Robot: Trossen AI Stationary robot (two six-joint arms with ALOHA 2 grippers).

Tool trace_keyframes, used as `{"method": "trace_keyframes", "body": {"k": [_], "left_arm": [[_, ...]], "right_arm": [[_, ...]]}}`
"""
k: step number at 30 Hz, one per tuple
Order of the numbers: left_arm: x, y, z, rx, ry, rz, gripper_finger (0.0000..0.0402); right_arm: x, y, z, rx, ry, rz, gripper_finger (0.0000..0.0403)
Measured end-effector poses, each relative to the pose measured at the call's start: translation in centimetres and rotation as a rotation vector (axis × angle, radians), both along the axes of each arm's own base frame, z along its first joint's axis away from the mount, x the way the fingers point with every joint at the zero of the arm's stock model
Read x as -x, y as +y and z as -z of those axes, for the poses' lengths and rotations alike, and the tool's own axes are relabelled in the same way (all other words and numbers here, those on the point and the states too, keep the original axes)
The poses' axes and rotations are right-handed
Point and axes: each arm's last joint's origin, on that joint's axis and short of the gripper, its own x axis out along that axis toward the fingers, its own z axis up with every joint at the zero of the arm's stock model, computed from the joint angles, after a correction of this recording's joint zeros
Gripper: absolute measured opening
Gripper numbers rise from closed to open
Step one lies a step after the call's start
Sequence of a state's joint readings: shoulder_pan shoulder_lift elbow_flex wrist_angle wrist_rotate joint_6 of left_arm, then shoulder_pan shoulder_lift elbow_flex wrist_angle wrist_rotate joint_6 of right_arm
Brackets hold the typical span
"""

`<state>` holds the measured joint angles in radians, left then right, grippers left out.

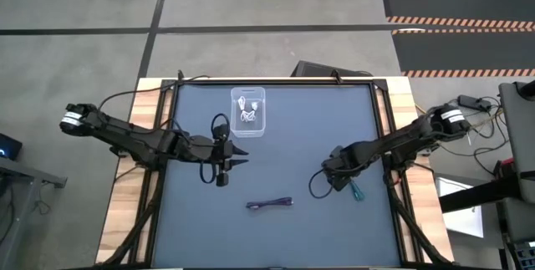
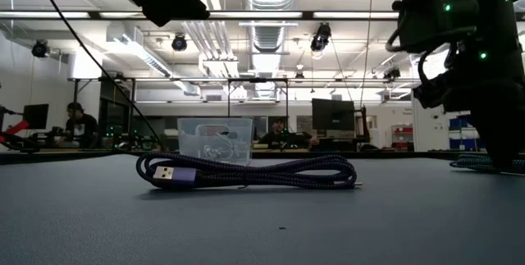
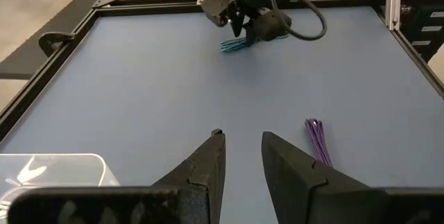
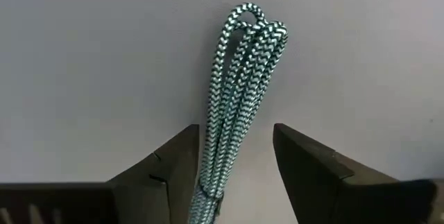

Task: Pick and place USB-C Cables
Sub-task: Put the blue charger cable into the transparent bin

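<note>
The right gripper (image 4: pixel 232 172) is down at the surface (image 1: pixel 334 220), fingers spread on either side of the teal cable (image 4: pixel 239 92), not clamping it. The left gripper (image 3: pixel 241 156) hovers near the bin (image 1: pixel 248 111), fingers partly open and empty. White cables (image 1: pixel 248 111) lie in the bin. The purple cable (image 1: pixel 269 204) lies mid-surface.

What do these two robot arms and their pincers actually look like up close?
Both arms are dark, nearly black, built of jointed segments with a pale silver cap at the shoulder end. Loose black wires loop along each one. The left gripper and right gripper each end in two dark, wedge-shaped fingers tapering to blunt tips. Small green lights glow on one arm's housing.
</note>
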<state>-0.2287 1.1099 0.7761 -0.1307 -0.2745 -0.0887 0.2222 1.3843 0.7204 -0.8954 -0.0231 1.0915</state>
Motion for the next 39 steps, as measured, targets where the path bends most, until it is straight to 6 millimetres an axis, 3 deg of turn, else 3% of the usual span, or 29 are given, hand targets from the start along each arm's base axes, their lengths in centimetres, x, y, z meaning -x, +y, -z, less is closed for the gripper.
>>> {"method": "trace_keyframes", "body": {"k": [8, 20, 28, 39], "left_arm": [[0.0, 0.0, 0.0, -0.001, -0.001, -0.003, 0.008], [0.0, 0.1, 0.0, -0.073, 0.003, 0.014, 0.008], [1.0, 0.3, -0.4, -0.107, -0.049, 0.033, 0.008], [3.6, 0.9, 0.6, -0.062, -0.244, 0.021, 0.008]], "right_arm": [[-0.4, 0.1, 0.8, -0.001, 0.018, -0.014, 0.0129], [-0.6, 0.1, 0.5, -0.012, -0.033, -0.025, 0.0024], [-0.7, 0.0, -0.1, 0.015, -0.094, -0.051, 0.002], [-1.0, -0.3, -3.2, 0.088, -0.367, -0.091, 0.0019]]}}
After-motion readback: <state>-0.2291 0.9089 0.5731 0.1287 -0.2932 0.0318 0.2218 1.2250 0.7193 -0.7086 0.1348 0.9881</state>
